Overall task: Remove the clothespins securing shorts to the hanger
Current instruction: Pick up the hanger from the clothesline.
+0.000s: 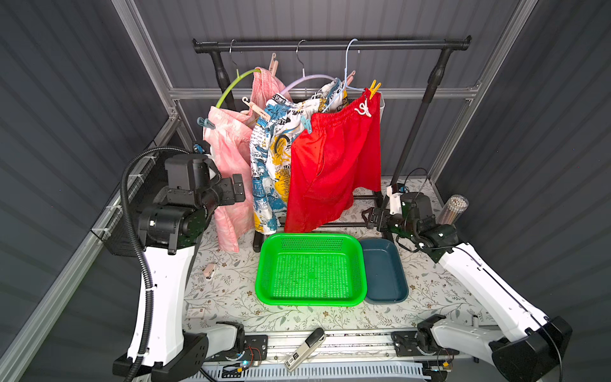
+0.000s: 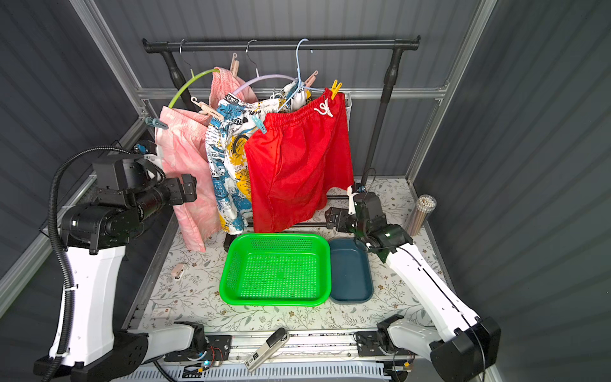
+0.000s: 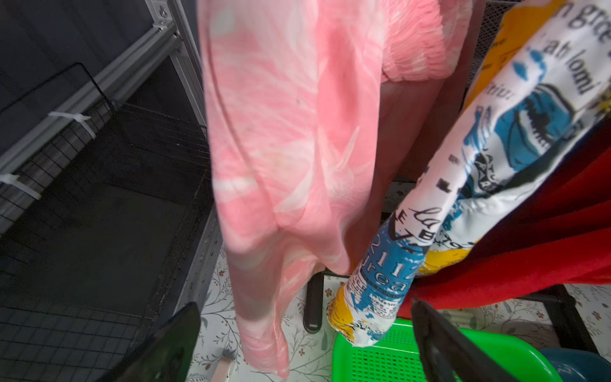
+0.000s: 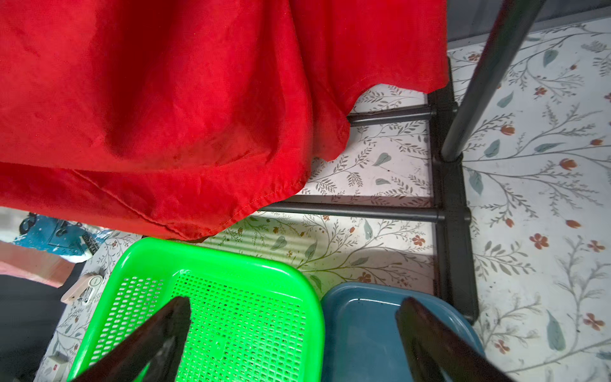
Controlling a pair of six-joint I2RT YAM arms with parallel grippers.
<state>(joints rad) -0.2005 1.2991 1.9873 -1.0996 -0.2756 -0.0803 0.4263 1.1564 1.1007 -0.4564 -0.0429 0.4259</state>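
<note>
With left claw [image 1: 237, 189] and right claw [image 1: 368, 216] both open and empty, raise the left one to the leftmost light blue plastic clothespin [image 1: 206, 123]; squeeze its handles.

On the floral table [image 1: 231, 297]: green basket [image 1: 310, 236]; blue tray [image 1: 383, 274] alongside; beige clothespin [image 1: 209, 269] apart.

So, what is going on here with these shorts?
Two robot arms face a rack with three shorts pegged to hangers. Both grippers are open and empty: the left gripper is beside the pink shorts, the right gripper low by the red shorts. Pegs like the yellow peg are in place; one loose peg lies on the table.
</note>
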